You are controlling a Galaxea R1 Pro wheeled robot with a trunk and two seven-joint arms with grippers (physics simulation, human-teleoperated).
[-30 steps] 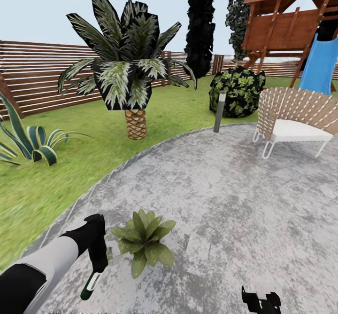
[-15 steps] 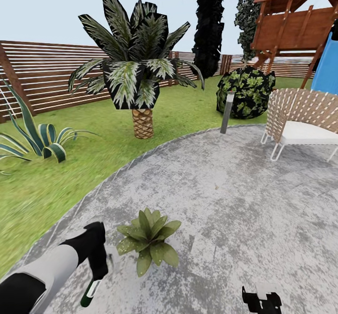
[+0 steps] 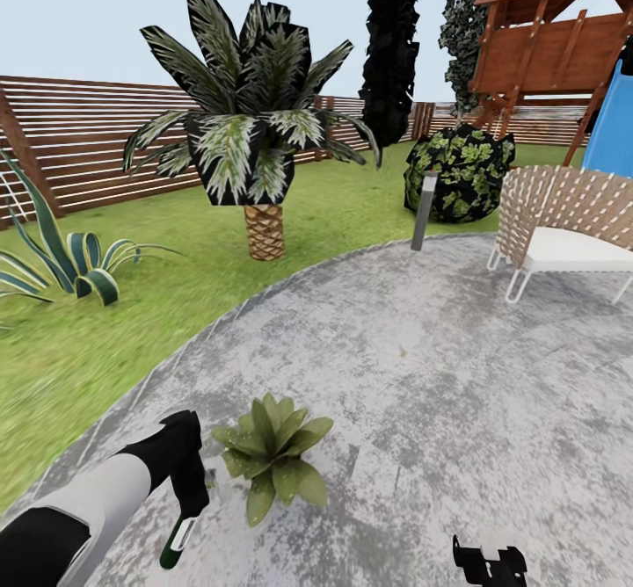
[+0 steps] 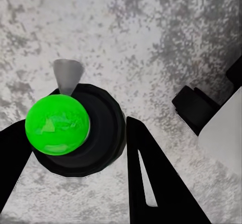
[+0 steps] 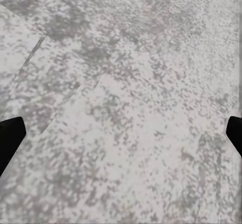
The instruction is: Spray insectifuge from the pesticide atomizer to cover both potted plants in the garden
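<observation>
The atomizer (image 4: 75,128) is seen end-on at the left of the frame, its round black body topped by a bright green cap. It is held between the dark fingers (image 4: 156,183) of the left gripper (image 4: 70,168), which are closed against it. Mottled grey paving (image 4: 151,38) lies behind. A black and white block is seen at the right edge.

view panned left a second ago, then held roughly steady; background shift is camera, not objects. left gripper (image 3: 188,506) with atomizer (image 3: 177,541) is now seen a bit lower in frame, bottle tilted slightly more than before. gap to the potted plant (image 3: 270,457) is roughly unchanged across the three frames; plant sits lower-left.
</observation>
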